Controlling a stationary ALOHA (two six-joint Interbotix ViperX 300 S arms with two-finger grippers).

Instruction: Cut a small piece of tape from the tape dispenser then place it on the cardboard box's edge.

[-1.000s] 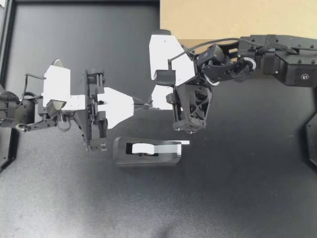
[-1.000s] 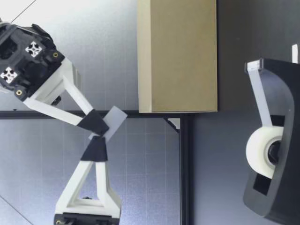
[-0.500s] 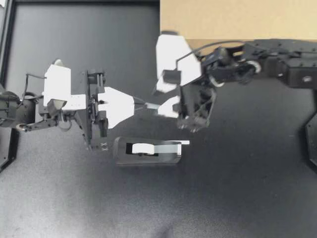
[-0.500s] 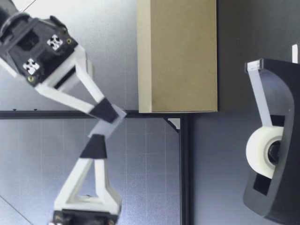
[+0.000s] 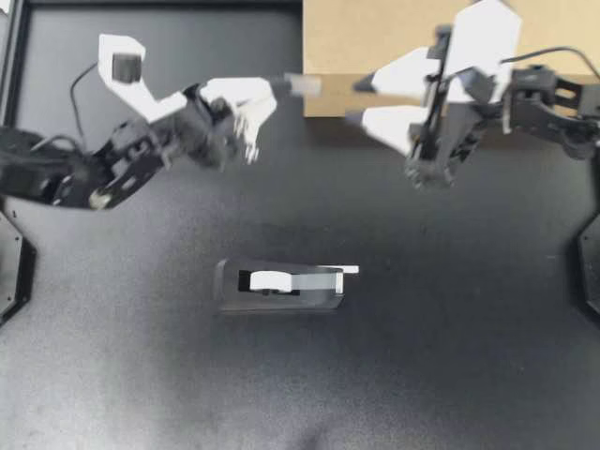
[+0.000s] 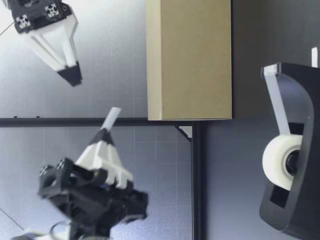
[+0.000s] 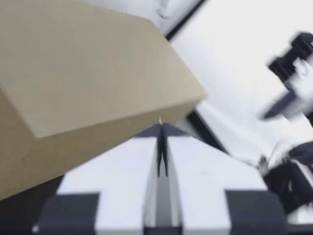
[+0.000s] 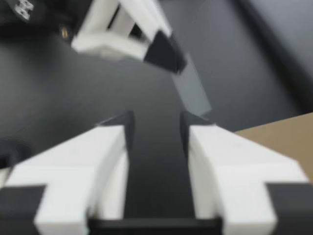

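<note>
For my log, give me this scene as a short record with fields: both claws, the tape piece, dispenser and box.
left claw: shut on tape piece, near cardboard box
right claw: open, empty
tape piece: sticking out past the left claw's tips, not yet on the box
tape dispenser: on table, untouched by either claw

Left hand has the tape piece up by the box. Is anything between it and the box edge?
Nothing visible. The tape piece, pinched in my left hand, hangs at the cardboard box corner, and the low view shows only open air between them. My right hand is open, farther along the edge, not between.
</note>
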